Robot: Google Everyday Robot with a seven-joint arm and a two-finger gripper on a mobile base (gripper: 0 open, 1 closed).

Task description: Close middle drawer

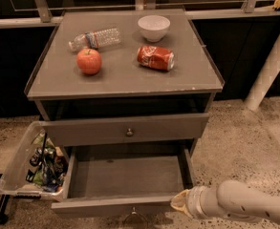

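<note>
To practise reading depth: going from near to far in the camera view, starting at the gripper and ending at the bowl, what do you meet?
Gripper at the open middle drawer's front right corner → middle drawer → upper drawer → can → bowl.

Middle drawer (125, 178): matt grey wood, bare inside. Gripper (181, 203) at its near right corner: pale tan tip, smooth off-white plastic arm (247, 205). Can (155, 57) glossy metal; bottle (95, 37) clear crinkled plastic; bowl (154, 27) glossy white; apple (89, 61) shiny; floor (240, 142) rough, speckled.
</note>
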